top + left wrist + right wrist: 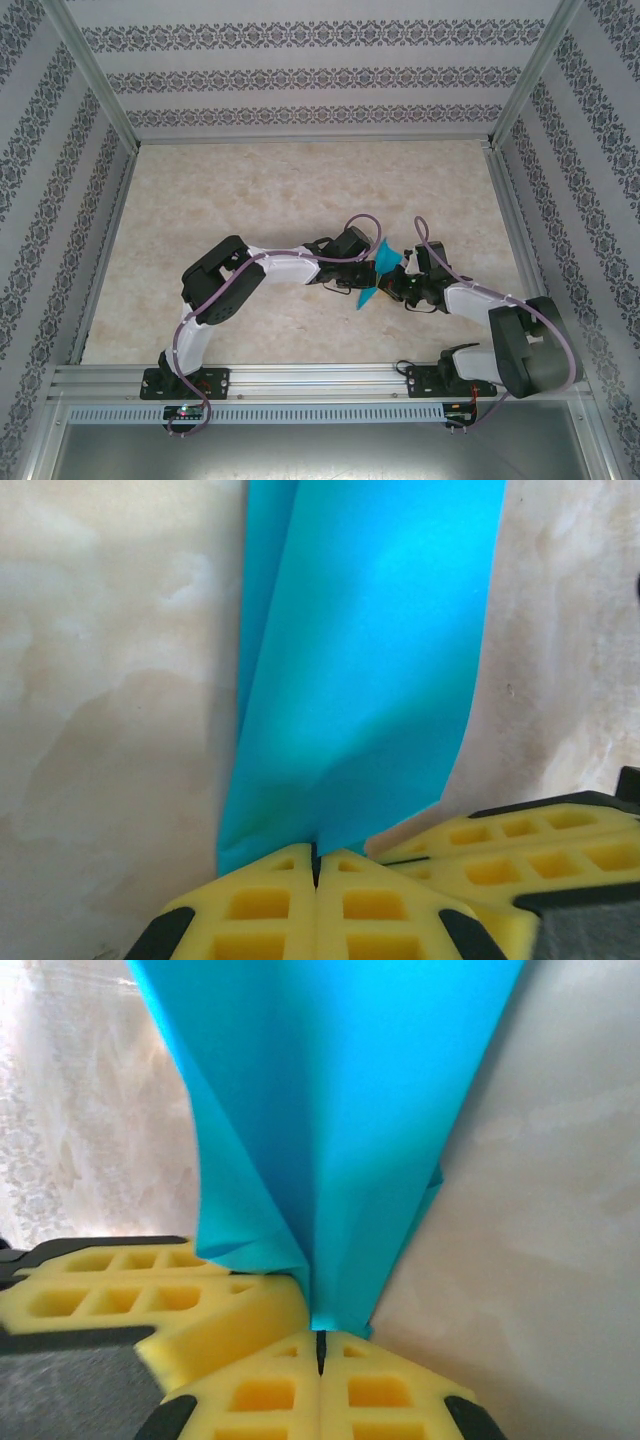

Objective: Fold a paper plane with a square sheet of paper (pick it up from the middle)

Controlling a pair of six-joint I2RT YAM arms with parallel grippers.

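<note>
A beige marbled tabletop (300, 190) is enclosed at 9, 12 and 3 o'clock by a left wall (40, 200), back wall (320, 70) and right wall (600, 200), all papered in grey floral bands. An aluminium rail (320, 378) is fitted at 6 o'clock. Even lighting is noted.

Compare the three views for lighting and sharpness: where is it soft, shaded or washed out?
Top external: even, diffuse light, sharp throughout. Left wrist: soft shadow across the lower folds of the blue paper by the left hand. Right wrist: background at upper left washed out and blurred; paper darkest along its crease above the right hand.
</note>
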